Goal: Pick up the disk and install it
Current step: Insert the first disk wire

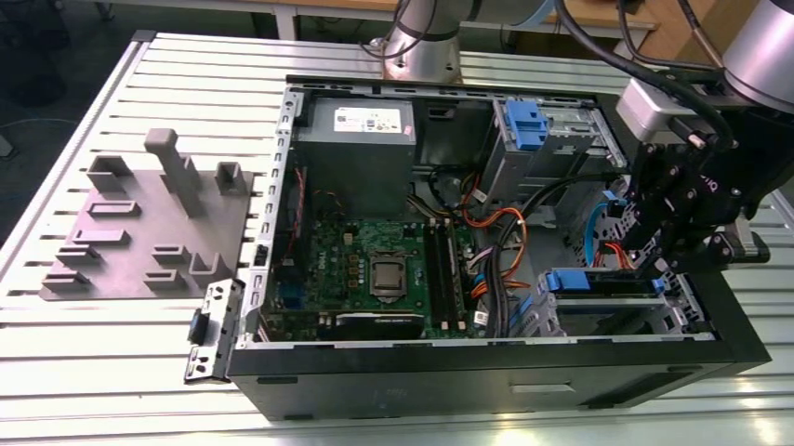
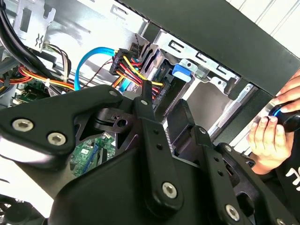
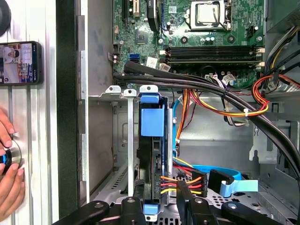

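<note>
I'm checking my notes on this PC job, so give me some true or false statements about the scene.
1. The case is open, showing the motherboard. True.
2. The grey plate lies inside the case. False: it lies on the table beside the case, on the exterior view's left.
3. The disk stands in a metal bay inside the case. True.
4. The gripper hangs over the plate. False: it is over the bay, at the exterior view's right.
5. A hand is inside the case, touching the disk. False: it is outside the case wall.
</note>
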`<move>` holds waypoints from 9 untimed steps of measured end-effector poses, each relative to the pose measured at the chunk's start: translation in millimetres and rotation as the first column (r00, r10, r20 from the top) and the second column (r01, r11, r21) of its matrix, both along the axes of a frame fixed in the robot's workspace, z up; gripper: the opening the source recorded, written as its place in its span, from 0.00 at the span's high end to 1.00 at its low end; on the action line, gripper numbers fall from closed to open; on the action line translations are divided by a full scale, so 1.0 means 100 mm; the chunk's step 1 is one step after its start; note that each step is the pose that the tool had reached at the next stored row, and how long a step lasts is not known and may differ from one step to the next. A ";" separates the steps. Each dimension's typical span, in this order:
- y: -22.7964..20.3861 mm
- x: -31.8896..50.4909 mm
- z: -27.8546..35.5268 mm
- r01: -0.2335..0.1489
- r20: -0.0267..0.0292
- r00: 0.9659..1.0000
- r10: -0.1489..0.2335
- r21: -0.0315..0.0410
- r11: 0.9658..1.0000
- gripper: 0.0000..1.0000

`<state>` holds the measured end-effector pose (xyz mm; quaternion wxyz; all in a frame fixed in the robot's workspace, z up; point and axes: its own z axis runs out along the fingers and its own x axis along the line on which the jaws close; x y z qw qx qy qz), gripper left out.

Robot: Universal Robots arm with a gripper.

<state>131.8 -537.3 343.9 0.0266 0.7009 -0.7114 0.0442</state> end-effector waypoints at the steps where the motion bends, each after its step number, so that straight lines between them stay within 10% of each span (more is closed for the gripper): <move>1: 0.000 0.001 0.000 0.000 0.000 1.000 0.000 0.000 1.000 0.60; 9: 0.000 0.007 0.000 0.000 -0.004 1.000 0.000 0.000 1.000 0.60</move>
